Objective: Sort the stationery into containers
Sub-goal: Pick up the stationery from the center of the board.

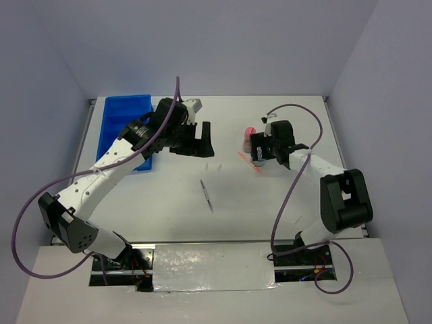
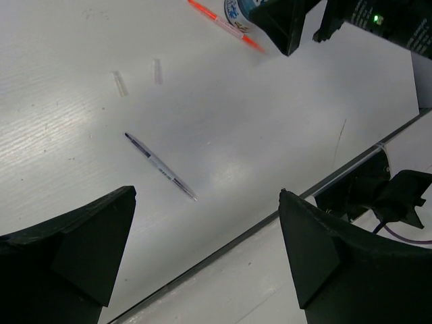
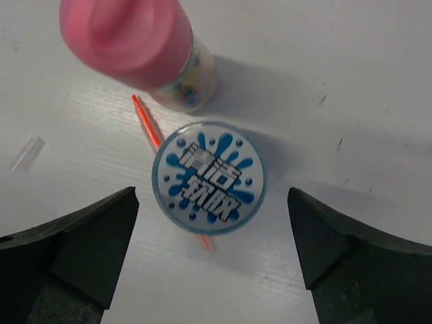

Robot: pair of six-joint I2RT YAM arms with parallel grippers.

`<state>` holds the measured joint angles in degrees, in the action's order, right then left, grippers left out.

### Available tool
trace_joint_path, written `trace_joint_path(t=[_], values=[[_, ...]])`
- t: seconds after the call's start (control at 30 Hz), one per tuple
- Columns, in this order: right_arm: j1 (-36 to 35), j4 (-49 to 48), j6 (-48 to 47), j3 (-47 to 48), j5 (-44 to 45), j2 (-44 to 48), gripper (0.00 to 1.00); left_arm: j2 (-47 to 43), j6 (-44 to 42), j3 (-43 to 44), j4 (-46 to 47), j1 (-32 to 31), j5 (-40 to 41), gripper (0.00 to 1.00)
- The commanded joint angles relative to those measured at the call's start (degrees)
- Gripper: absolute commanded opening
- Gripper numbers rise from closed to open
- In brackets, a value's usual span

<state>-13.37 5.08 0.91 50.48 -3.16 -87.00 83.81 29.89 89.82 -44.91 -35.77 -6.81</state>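
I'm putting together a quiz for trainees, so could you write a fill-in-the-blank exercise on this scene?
1. The round tub stands beside the ____ stick.
2. The tube has a ____ cap.
3. The tray is on the robot's ____ side.
4. The right fingers, flanking the round tub, are ____.
Missing words: orange; pink; left; open.

Blue tray (image 1: 121,115) sat at the far left, grey pen (image 1: 206,194) lay mid-table, pink-capped tube (image 1: 249,133) and orange stick (image 1: 249,163) just beside the right gripper (image 1: 257,150).
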Motion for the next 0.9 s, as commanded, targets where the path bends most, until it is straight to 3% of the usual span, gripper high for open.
trace_joint_path(t=[0.0, 0.27, 0.6, 0.87], values=[[-0.61, -0.96, -2.05, 5.32, 2.81, -3.52, 0.97, -2.69, -1.59, -0.52, 0.35, 0.35, -0.84, 0.99], [-0.61, 4.14, -1.61, 10.43, 3.69, -8.27, 0.9, -4.27, -2.55, -1.05, -1.5, 1.23, 0.92, 0.99], [-1.84, 4.33, -1.87, 4.29, 2.2, -3.71, 0.92, -7.17, -2.73, -4.74, 0.08, 5.09, -0.75, 0.99], [-1.84, 4.76, -2.75, 5.16, 2.8, -5.55, 0.92, -7.52, -2.47, -6.15, 0.78, 5.53, -2.07, 0.99]])
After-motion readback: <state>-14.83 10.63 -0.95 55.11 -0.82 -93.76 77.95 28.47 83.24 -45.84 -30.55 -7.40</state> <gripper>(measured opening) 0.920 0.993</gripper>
